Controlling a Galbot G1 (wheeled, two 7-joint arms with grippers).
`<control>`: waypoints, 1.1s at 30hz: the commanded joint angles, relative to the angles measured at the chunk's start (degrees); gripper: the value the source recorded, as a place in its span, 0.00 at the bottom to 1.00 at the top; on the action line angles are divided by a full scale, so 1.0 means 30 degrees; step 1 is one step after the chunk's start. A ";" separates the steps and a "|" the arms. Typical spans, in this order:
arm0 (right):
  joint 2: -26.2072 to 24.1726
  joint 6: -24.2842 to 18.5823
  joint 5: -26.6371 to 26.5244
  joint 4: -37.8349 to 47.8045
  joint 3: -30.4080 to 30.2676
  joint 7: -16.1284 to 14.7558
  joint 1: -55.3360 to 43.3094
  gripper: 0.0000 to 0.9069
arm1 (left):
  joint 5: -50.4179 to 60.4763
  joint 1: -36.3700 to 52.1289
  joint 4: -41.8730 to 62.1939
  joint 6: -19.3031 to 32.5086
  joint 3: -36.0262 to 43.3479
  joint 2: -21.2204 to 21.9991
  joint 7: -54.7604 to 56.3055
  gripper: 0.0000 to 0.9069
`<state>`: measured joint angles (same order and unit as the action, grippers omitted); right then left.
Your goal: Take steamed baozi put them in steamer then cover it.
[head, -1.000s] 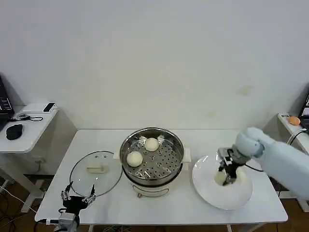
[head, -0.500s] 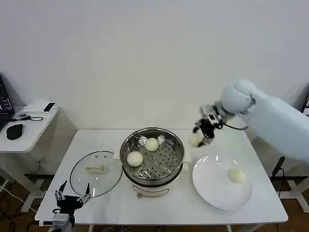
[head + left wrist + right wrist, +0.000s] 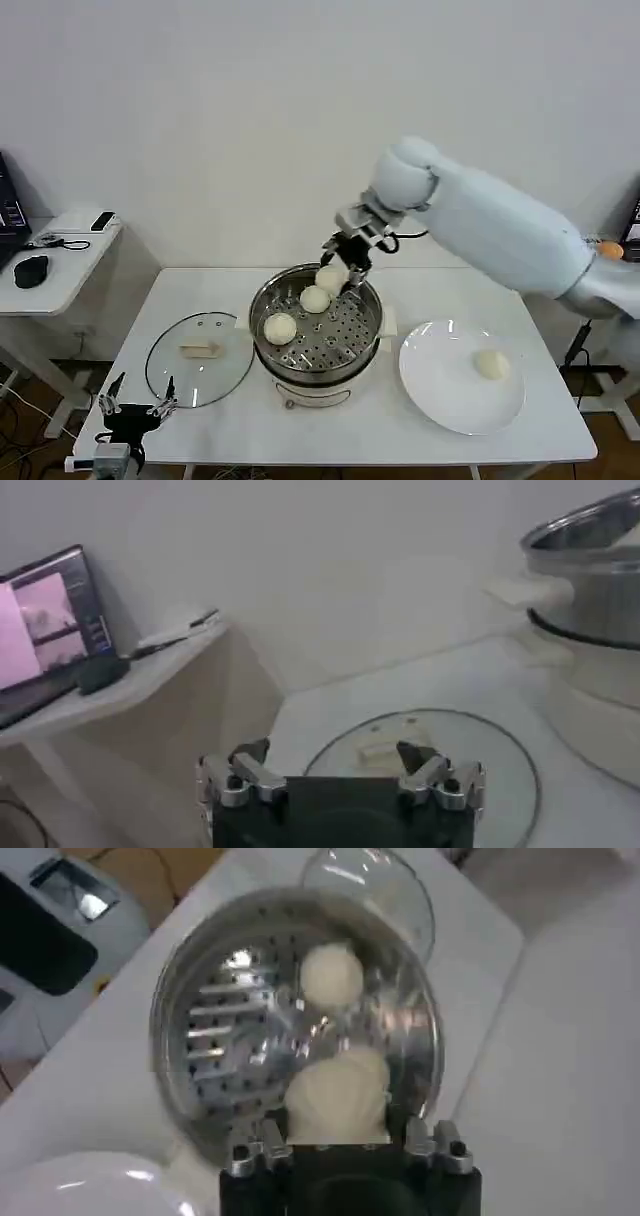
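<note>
The right gripper (image 3: 338, 275) hangs over the far rim of the steamer (image 3: 315, 330), its fingers clamped on a steamed baozi (image 3: 331, 279) that sits between them above the perforated tray. In the right wrist view the same held bun (image 3: 337, 1103) bulges out between the gripper's two finger mounts, with the steamer (image 3: 293, 1028) spread out directly beneath it.

Just below and slightly nearer the robot than the gripper, a second baozi (image 3: 315, 299) rests on the tray. A third baozi (image 3: 280, 327) lies further from the gripper, on the tray's left near side. In the right wrist view one loose bun (image 3: 331, 973) shows on the tray beyond the held one.

Well away from the right gripper, on its right, a white plate (image 3: 440, 395) sits beside the steamer with the fourth baozi (image 3: 490, 364) lying alone on it.

The cover (image 3: 198, 357) lies flat on the white table (image 3: 330, 440) on the steamer's left side, its white handle (image 3: 199, 349) facing up.

The left gripper (image 3: 133, 409) is held low at the table's near left edge, fingers spread wide and holding nothing. In the left wrist view its fingertips (image 3: 248, 752) point toward the cover (image 3: 430, 780), which lies just ahead of them, with the steamer (image 3: 590, 620) beyond.
</note>
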<state>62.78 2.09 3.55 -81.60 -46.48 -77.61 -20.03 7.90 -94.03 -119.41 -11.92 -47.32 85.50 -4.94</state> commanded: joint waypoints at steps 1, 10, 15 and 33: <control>0.1353 -0.3311 0.2105 -0.1447 -0.2046 0.0590 0.0018 0.70 | -0.0115 0.0050 -0.0257 -0.0065 -0.0281 0.0075 -0.0044 1.00; 0.0192 -0.4325 0.3621 -0.4138 -0.4811 0.1867 0.0172 0.70 | -0.0099 0.0052 -0.0138 -0.0052 -0.0253 0.0110 -0.0034 1.00; 0.0319 -0.4667 0.4182 -0.4341 -0.4993 0.2143 0.0323 0.71 | -0.0060 0.0126 -0.0088 -0.0054 -0.0055 0.0263 -0.0035 1.00; 0.0949 -0.5291 0.4826 -0.3744 -0.5229 0.2809 0.0951 0.71 | -0.0056 0.0213 0.0144 -0.0023 -0.0049 0.0180 0.0005 1.00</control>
<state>65.56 -12.55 16.80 -92.50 -60.94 -70.15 -17.28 7.75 -93.42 -119.06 -12.00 -47.43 86.09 -4.92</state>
